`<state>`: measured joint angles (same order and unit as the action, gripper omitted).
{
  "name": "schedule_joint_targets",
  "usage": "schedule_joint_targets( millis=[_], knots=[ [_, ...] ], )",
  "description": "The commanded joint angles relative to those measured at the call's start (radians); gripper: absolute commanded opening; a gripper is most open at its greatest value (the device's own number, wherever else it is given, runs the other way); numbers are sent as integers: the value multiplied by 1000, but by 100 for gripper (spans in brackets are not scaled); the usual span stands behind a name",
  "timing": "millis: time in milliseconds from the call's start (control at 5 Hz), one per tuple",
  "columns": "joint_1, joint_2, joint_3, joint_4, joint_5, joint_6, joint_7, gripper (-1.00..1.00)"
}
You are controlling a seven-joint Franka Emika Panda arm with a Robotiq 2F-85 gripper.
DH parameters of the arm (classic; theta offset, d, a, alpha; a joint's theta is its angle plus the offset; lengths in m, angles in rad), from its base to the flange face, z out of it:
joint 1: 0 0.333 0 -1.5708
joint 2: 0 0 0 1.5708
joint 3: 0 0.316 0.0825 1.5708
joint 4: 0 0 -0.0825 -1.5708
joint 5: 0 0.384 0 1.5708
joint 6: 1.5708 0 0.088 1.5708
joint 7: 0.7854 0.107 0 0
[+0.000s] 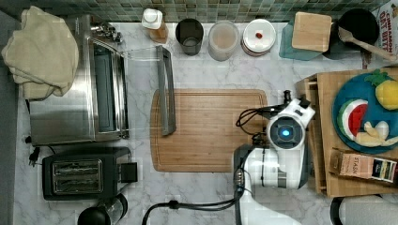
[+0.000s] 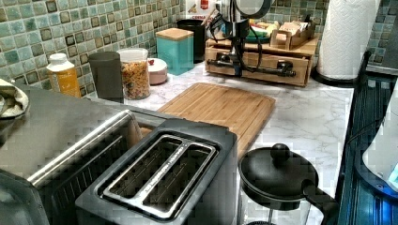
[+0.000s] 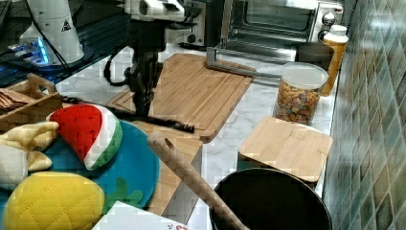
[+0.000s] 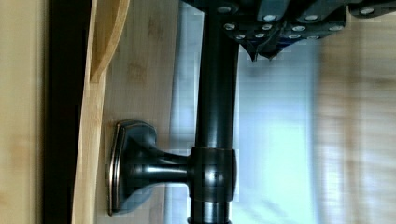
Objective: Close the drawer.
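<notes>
The drawer (image 2: 256,63) sits in the wooden box at the left view's far end of the bench (image 2: 300,117), nearly shut. The end effector (image 4: 261,35) is at its dark bar handle (image 4: 215,116); I cannot tell whether it grasps it. Nearer the camera lies the cutting board (image 2: 220,105).

Even, bright indoor light; blocky compression throughout; the wrist view's far background is blurred, perhaps by motion.
</notes>
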<state>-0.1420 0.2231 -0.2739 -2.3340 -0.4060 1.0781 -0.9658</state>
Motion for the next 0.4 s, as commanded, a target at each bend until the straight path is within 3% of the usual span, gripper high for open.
schedule_joint_targets(
  millis=[200,400],
  knots=[
    [-264,14,-49,223,132,-97,-262,-100],
    [-210,19,-103,222,155,-93,-278,-100]
  ],
)
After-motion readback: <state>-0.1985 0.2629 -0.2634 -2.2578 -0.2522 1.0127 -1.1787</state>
